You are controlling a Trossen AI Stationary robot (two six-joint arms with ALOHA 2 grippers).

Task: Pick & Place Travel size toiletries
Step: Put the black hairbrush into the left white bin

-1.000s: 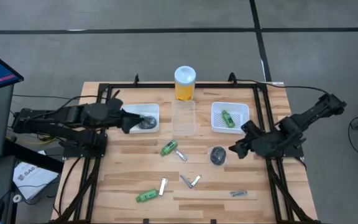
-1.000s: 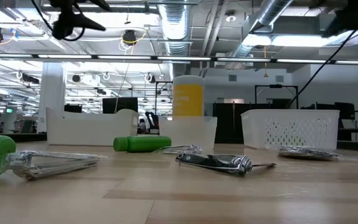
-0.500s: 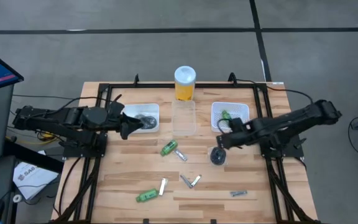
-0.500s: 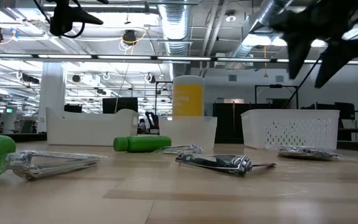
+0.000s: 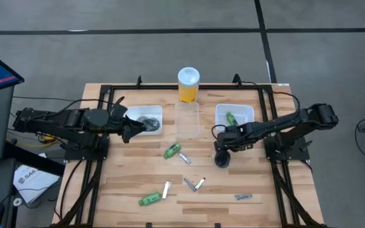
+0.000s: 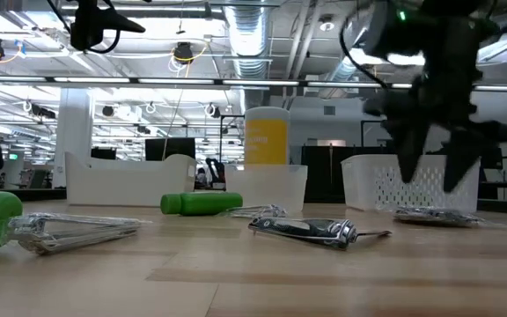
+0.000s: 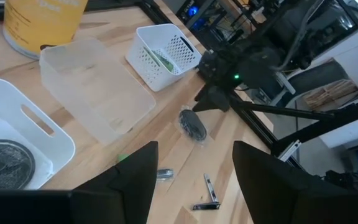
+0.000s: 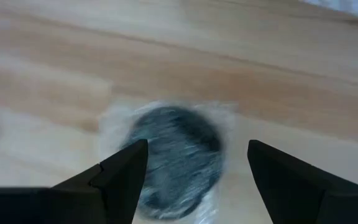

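Note:
A dark round pot (image 5: 221,159) in a clear wrapper lies flat on the table right of centre. My right gripper (image 5: 220,148) hangs open just above it, pointing down. In the right wrist view its fingers stand on either side of the pot (image 8: 176,160) without touching it. Loose on the wood lie two green bottles (image 5: 172,151) (image 5: 148,199) and slim silvery pieces (image 5: 193,184). My left gripper (image 5: 130,128) waits open in the air by the white tray (image 5: 159,128), which holds another dark pot (image 5: 146,121).
A white basket (image 5: 248,118) with a green bottle (image 5: 231,118) in it stands just beyond my right gripper. A clear tray (image 5: 187,120) and a tall yellow cylinder (image 5: 188,84) stand at the far middle. Black frame rails run along the table's sides.
My right gripper has swung from the table's right side toward its middle, come down and tipped to point downward. It now hangs over the wrapped dark pot with its fingers still apart. The things on the table have not moved.

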